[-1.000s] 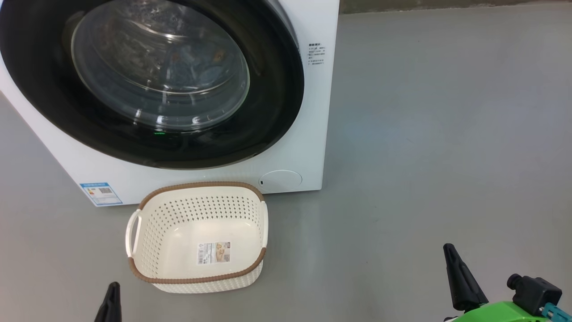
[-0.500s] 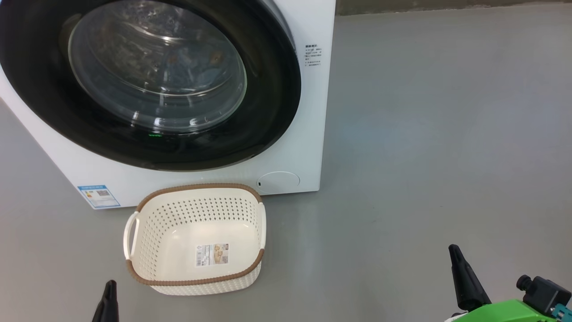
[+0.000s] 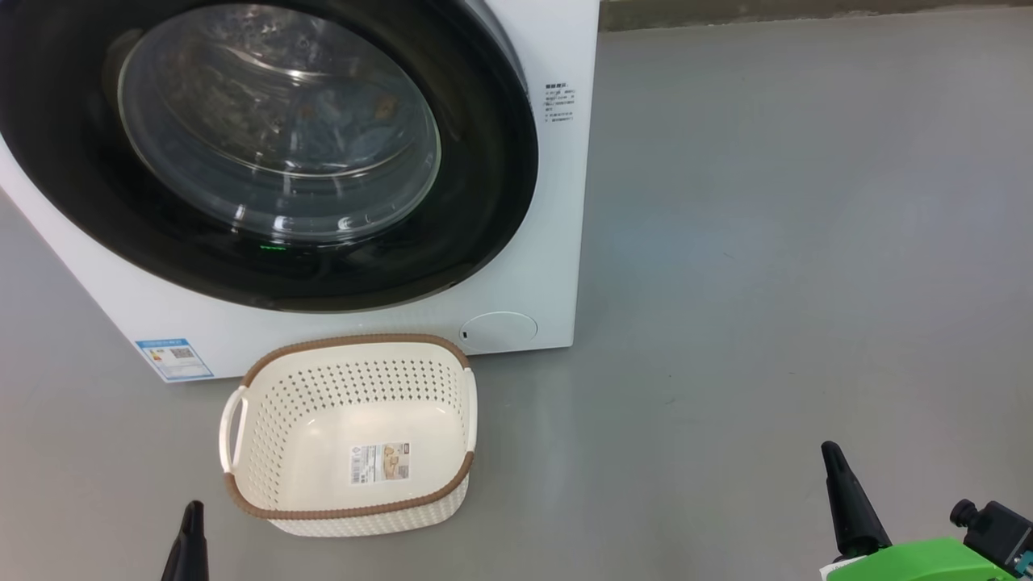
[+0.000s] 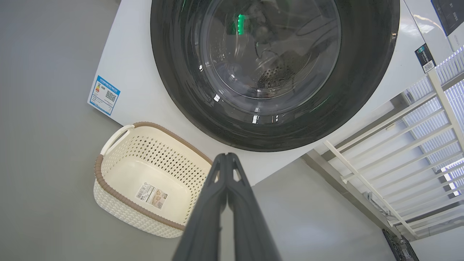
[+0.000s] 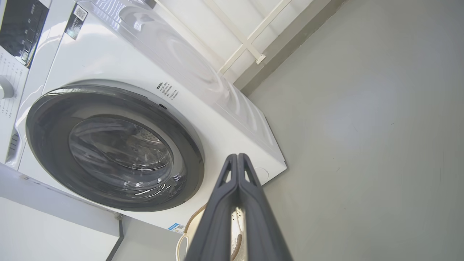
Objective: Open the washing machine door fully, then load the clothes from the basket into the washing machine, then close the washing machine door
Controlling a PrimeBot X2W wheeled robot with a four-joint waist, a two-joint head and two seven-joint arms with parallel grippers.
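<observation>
Both claws are sitting low with their fingers pressed together, pinching nothing: the left claw (image 3: 192,516) is hovering just off the near left corner of the basket (image 3: 355,340), while the right claw (image 3: 831,464) is hanging over the floor (image 3: 767,282), well apart on the basket's right. The basket is standing just in front of the washing machine (image 3: 557,242), and the door (image 3: 484,161) is sitting shut above it, the clothes (image 3: 355,129) showing dimly through the glass, beyond both claws.
</observation>
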